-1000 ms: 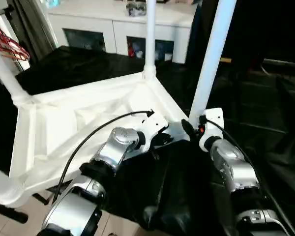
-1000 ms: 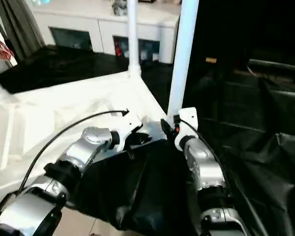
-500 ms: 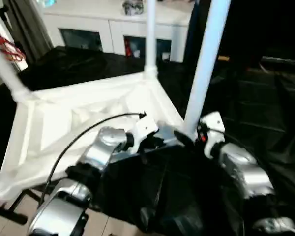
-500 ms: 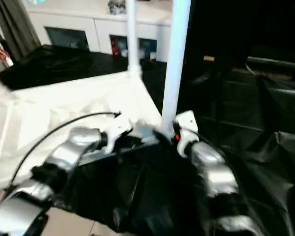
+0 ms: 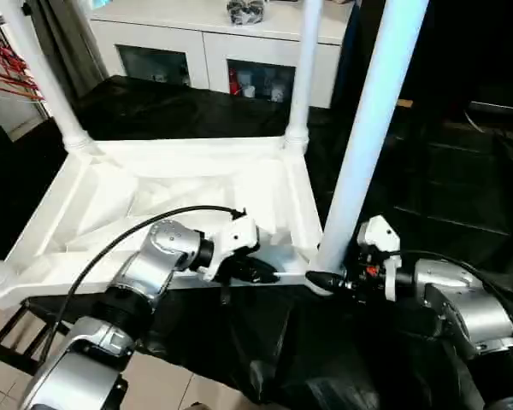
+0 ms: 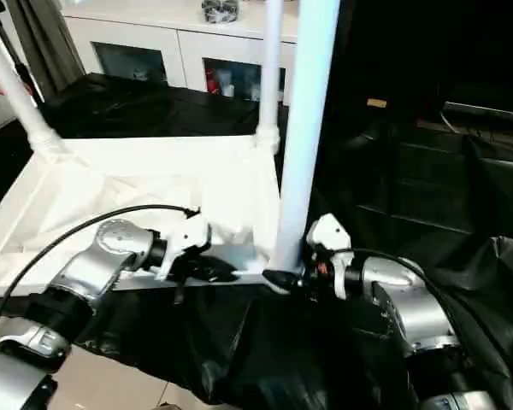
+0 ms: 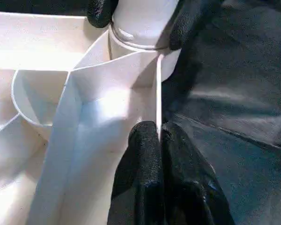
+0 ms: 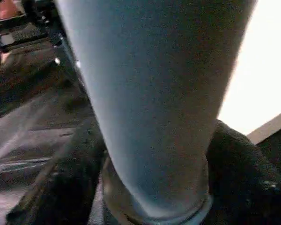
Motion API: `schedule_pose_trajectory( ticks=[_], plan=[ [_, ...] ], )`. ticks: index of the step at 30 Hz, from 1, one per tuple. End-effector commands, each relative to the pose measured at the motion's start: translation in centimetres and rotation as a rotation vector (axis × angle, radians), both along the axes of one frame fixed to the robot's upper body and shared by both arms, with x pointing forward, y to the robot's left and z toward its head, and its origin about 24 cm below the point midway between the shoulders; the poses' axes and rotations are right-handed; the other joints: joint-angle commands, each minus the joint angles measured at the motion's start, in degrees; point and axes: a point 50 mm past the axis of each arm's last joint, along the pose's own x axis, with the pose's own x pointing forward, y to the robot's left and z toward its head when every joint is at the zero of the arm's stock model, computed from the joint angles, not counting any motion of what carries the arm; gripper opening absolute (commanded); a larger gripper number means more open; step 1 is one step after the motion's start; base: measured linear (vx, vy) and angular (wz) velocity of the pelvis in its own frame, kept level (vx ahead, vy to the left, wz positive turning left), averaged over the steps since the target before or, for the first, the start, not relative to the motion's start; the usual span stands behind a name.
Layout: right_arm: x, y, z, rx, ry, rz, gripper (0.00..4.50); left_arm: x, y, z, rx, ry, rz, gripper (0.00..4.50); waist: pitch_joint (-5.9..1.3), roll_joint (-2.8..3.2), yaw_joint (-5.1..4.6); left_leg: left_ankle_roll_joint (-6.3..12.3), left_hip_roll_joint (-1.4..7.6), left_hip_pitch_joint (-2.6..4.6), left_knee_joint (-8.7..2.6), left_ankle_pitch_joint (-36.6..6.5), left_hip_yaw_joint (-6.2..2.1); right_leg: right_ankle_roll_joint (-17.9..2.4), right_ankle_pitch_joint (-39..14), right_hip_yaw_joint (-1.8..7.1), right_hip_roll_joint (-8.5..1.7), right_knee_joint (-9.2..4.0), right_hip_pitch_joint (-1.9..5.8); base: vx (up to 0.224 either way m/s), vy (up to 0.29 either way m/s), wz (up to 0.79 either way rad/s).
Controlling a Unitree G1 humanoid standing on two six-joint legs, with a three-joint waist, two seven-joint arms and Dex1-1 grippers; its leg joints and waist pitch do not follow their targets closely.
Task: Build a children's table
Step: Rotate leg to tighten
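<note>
Gripping the nearest leg [image 5: 368, 145] just above its corner socket, the right gripper [image 5: 325, 280] is straddling the tube with 1 black finger on each side, while the left gripper [image 7: 159, 140] is pinching the thin rim of the upside-down table [image 5: 179, 184] right beside that socket, fingers pressed together. Seating this leg well probably means keeping it upright and turning it in its socket while the left steadies the rim. Black cloth [image 5: 462, 188] is spreading open beyond the right gripper; a cabinet [image 5: 222, 51] is standing behind the table.
</note>
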Motion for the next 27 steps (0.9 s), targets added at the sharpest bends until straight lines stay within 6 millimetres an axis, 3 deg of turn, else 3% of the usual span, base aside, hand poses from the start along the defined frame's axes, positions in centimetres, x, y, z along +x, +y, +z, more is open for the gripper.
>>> schedule_pose_trajectory(
  ticks=[1, 9, 12, 15, 17, 18, 20, 21, 23, 27],
  plan=[
    [-0.7, 0.9, -0.1, 0.021, 0.029, 0.077, 2.83, 0.0, -0.7, 1.1, -0.027, -0.025, -0.043, 0.00, -3.43, -0.67, 0.09, 4.55, 3.64, 0.76, -3.97, -11.26, -1.43, -13.78, -14.27, 2.48, -3.92, -3.51, 2.70, 0.000, 0.000, 0.00],
    [-1.0, 1.9, -0.6, 0.043, 0.041, 0.080, 2.52, 0.3, -0.8, 1.2, -0.050, -0.040, 0.000, 0.00, -3.48, -0.77, 0.10, 4.54, 3.56, 0.71, -3.90, -10.91, -1.42, -13.69, -14.40, 2.47, -4.00, -3.53, 2.64, 0.000, 0.000, 0.00],
    [0.7, 2.3, -1.0, 0.082, -0.005, -0.143, 2.51, 1.7, -1.6, 1.4, -0.079, -0.121, 0.155, 0.00, -3.30, -0.91, -0.21, 3.66, 3.32, 0.73, -3.94, -12.03, -1.42, -13.15, -16.67, 2.50, -4.00, -3.88, 2.38, 0.000, 0.000, 0.00],
    [1.8, 2.9, -1.5, 0.086, -0.013, -0.309, 2.51, 2.9, -2.5, 1.6, -0.072, -0.167, 0.277, 0.00, -3.29, -1.17, -0.48, 2.04, 3.10, 0.94, -4.12, -12.95, -1.69, -11.24, -21.17, 2.36, -4.09, -4.37, 2.39, 0.000, 0.000, 0.00],
    [2.1, 3.1, -1.7, 0.086, -0.017, -0.360, 2.50, 3.1, -2.8, 1.6, -0.071, -0.171, 0.304, 0.00, -3.42, -1.16, -0.58, 2.19, 3.23, 0.91, -4.09, -12.28, -1.67, -11.18, -19.41, 2.50, -4.12, -4.19, 2.36, 0.000, 0.000, 0.00],
    [2.5, 3.4, -2.0, 0.071, -0.022, -0.433, 2.50, 3.4, -3.2, 1.7, -0.074, -0.175, 0.344, 0.00, -3.42, -1.58, -0.70, 2.27, 3.25, 0.83, -4.10, -11.63, -1.59, -11.30, -18.45, 2.55, -4.07, -4.11, 2.32, 0.000, 0.000, 0.00],
    [3.2, 3.9, -2.4, 0.049, -0.034, -0.547, 2.50, 3.7, -3.9, 1.8, -0.076, -0.171, 0.402, 0.00, -3.52, -1.47, -0.77, 2.62, 3.07, 0.77, -3.98, -10.47, -1.54, -11.83, -17.00, 2.50, -4.12, -3.84, 2.40, 0.000, 0.000, 0.00],
    [3.7, 4.0, -2.6, 0.042, -0.034, -0.656, 2.50, 4.0, -4.3, 1.9, -0.074, -0.184, 0.440, 0.00, -3.51, -1.75, -0.90, 2.63, 3.02, 0.73, -3.96, -9.77, -1.47, -11.86, -16.50, 2.50, -4.06, -3.86, 2.33, 0.000, 0.000, 0.00],
    [4.2, 4.5, -2.8, 0.042, -0.026, -0.735, 2.50, 4.1, -4.9, 2.0, -0.090, -0.187, 0.470, 0.00, -3.67, -1.51, -0.91, 3.14, 2.96, 0.57, -3.86, -8.19, -1.50, -12.21, -14.61, 2.51, -4.05, -3.53, 2.56, 0.000, 0.000, 0.00],
    [4.2, 6.6, -2.4, 0.125, -0.029, -0.690, 2.50, 3.5, -6.0, 1.9, -0.111, -0.192, 0.447, 0.00, -4.00, -1.22, -0.81, 5.26, 3.00, 0.54, -3.52, -4.94, -1.41, -13.69, -7.54, 2.52, -3.93, -2.78, 2.76, 0.000, 0.000, 0.00]
  ],
)
